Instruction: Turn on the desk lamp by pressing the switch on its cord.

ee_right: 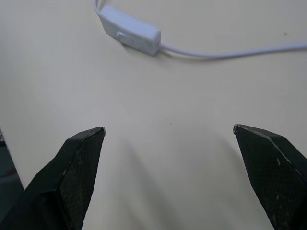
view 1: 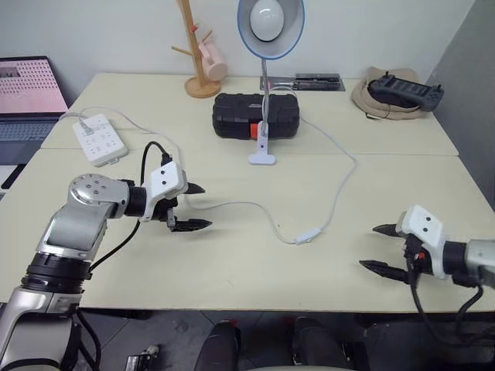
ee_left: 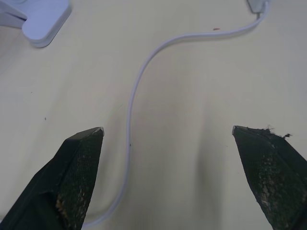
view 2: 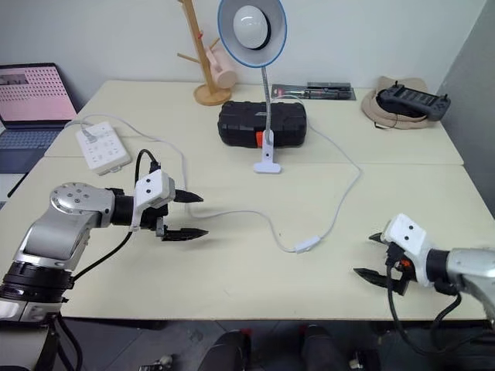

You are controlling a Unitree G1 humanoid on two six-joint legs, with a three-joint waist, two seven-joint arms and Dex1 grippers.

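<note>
The desk lamp stands at the table's middle back, its blue-rimmed shade and unlit bulb facing me, its small white base on the table. Its thin white cord loops across the table to the small white switch, which lies flat near the front centre. My left gripper hovers open left of the switch, above a stretch of cord. My right gripper is open near the front right edge, well right of the switch.
A black tool case sits behind the lamp base. A white power strip lies at the left, a wooden mug tree at the back. A laptop is far left; a hat with a black controller is at back right.
</note>
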